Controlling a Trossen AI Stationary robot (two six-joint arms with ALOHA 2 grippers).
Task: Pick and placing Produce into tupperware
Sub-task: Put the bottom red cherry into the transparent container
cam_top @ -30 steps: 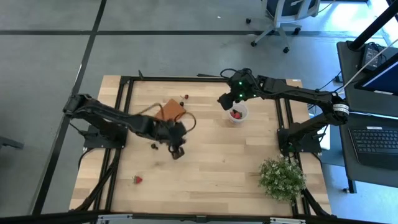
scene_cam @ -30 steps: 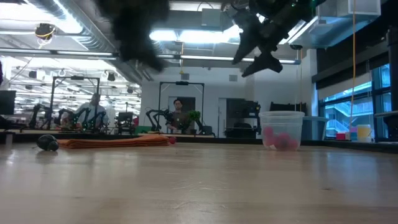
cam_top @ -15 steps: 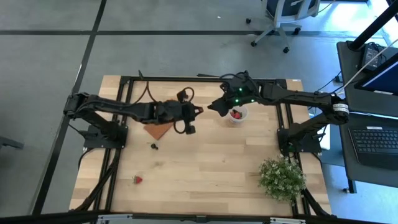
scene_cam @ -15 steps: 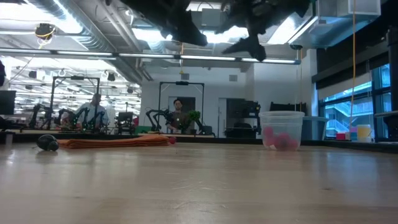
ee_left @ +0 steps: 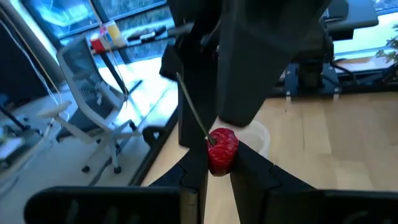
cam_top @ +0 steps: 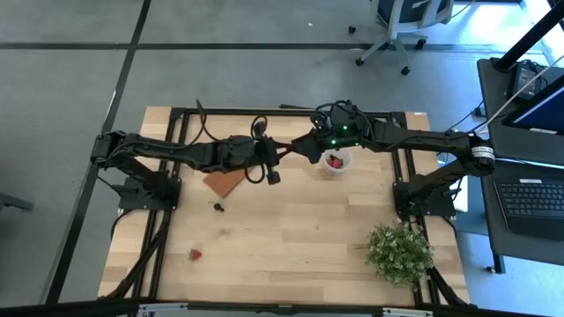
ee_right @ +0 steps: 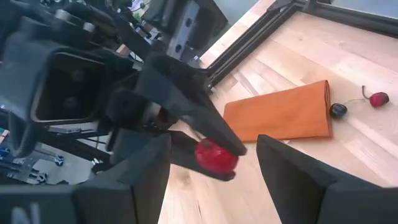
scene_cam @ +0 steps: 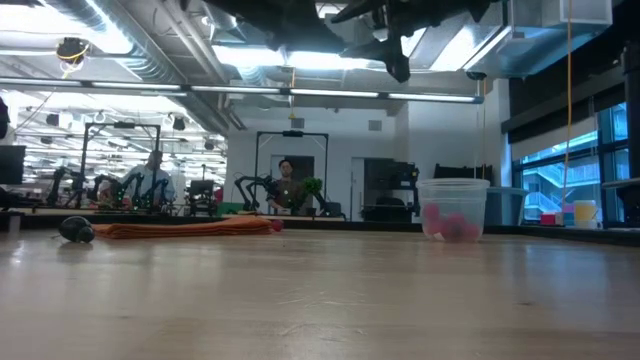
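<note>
My left gripper (ee_left: pixel 221 163) is raised above the table's far middle and is shut on a red berry (ee_left: pixel 222 148) with a thin stem. My right gripper (ee_right: pixel 211 165) is open and faces it, one finger (ee_right: pixel 134 186) on each side of that berry (ee_right: pixel 216 155) without touching it. In the high view the two grippers meet just left of the tupperware (cam_top: pixel 335 162), a translucent cup that stands on the table with red berries inside. A dark berry (cam_top: pixel 218 207) and a red strawberry (cam_top: pixel 195 254) lie on the table. Two more berries (ee_right: pixel 337 110) lie beside the orange cloth. My left gripper pinches the red berry's body (ee_left: pixel 219 163) between its two fingertips (ee_left: pixel 199 158). The fingers reach roughly level from the table's left toward the right. The berry is lifted clear of the table, and its stem (ee_left: pixel 193 112) sticks out beyond the fingertips.
A flat orange-brown cloth (cam_top: pixel 225 182) lies under my left arm. A bushy green plant (cam_top: pixel 401 251) stands at the near right corner. Black frame rails (cam_top: pixel 176 158) run along both sides. The near middle of the wooden table is bare.
My left gripper has risen from low over the table's middle and swung toward the far right, up to my right gripper, carrying the red berry. My right gripper has moved left from over the cup and turned toward the left gripper, so its fingers now flank the berry.
</note>
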